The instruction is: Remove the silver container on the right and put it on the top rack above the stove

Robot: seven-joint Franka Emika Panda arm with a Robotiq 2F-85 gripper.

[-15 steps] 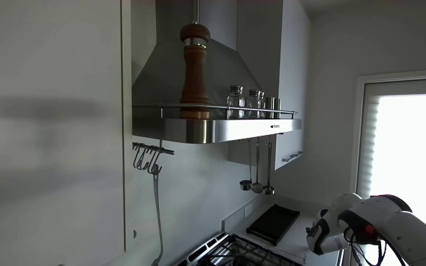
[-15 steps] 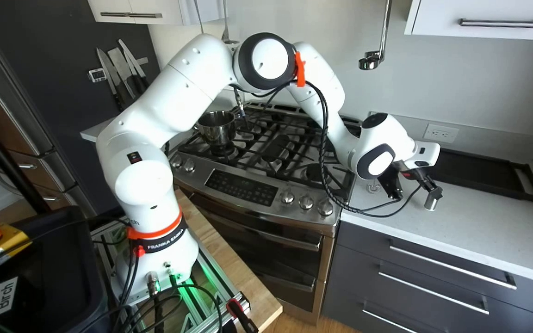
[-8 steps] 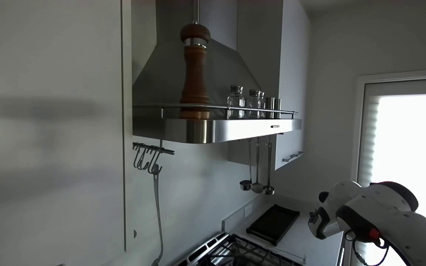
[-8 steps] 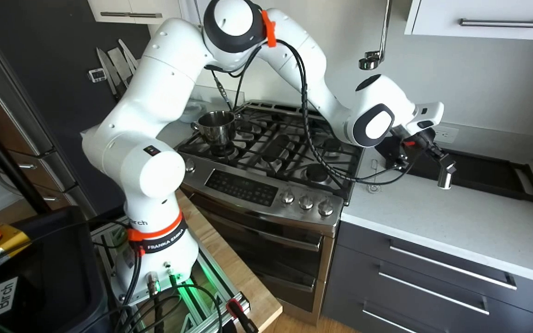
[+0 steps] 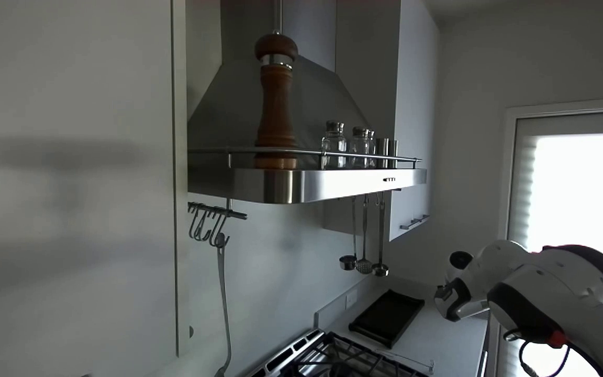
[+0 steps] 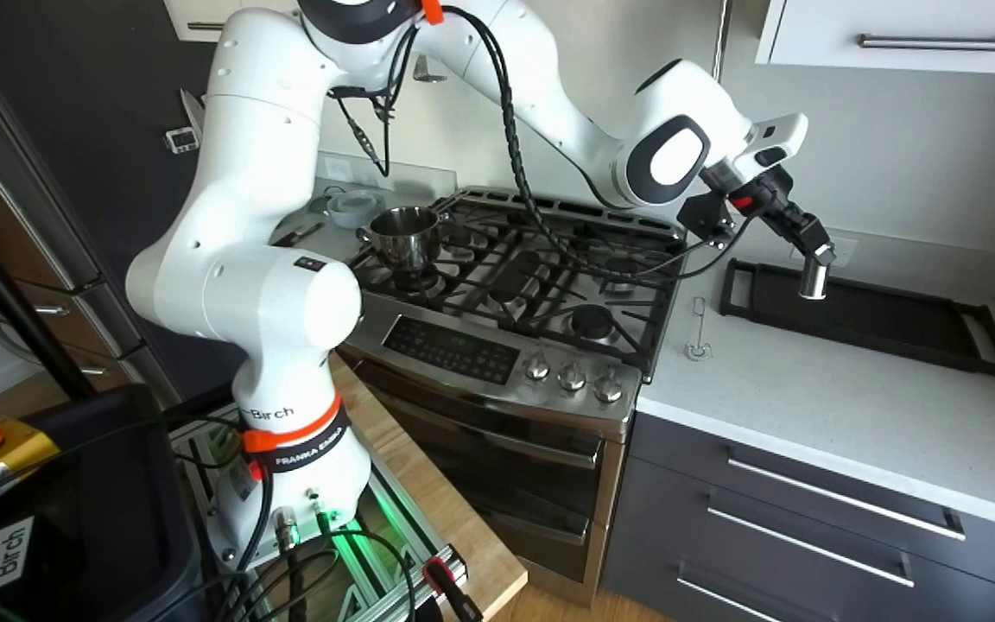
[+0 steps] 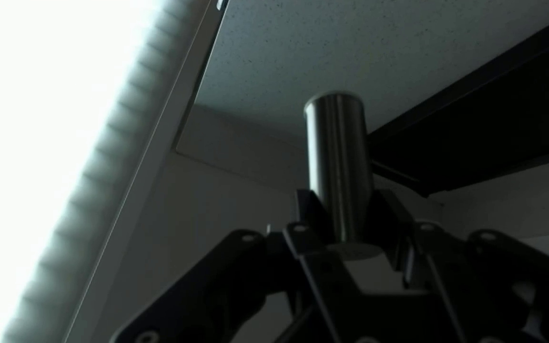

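Observation:
A small silver cylinder container (image 6: 814, 282) is held by my gripper (image 6: 819, 252), up in the air over the right-hand counter. In the wrist view the container (image 7: 335, 143) stands between the two black fingertips (image 7: 343, 209), which touch its sides. In an exterior view the container is not visible and my gripper is mostly hidden by the arm. The top rack (image 5: 354, 181) with its guard rail runs across the hood. It bears a wooden pepper mill (image 5: 276, 99), glass jars (image 5: 334, 146) and two silver cylinders (image 5: 382, 153) at its far end. The stove (image 6: 510, 276) is left of my gripper.
A black tray (image 6: 882, 324) lies on the counter below the gripper. A small whisk-like tool (image 6: 699, 333) lies beside the stove. A steel pot (image 6: 405, 238) stands on the stove's left. Ladles (image 5: 380, 235) hang beneath the hood. A wall cabinet (image 6: 903, 33) is at upper right.
The arm has risen, lifting the gripper and silver container higher above the counter. The elbow has moved up and back. The container stays in the gripper; the rack's things have not moved.

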